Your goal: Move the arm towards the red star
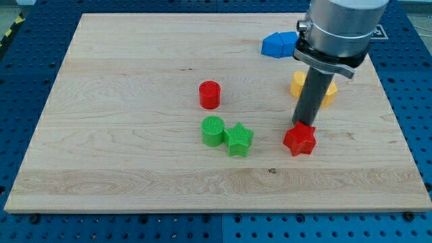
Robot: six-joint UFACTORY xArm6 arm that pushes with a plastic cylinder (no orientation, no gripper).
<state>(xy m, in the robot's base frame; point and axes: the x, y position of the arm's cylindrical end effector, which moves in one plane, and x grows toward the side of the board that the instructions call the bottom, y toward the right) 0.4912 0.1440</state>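
Note:
The red star lies on the wooden board at the view's lower right of centre. My tip stands right at the star's upper edge, touching it or nearly so. The dark rod rises from there to the grey arm body at the view's top right. A red cylinder stands near the board's middle, to the left of the star.
A green cylinder and a green star sit side by side left of the red star. A yellow block is partly hidden behind the rod. A blue block lies near the board's top edge.

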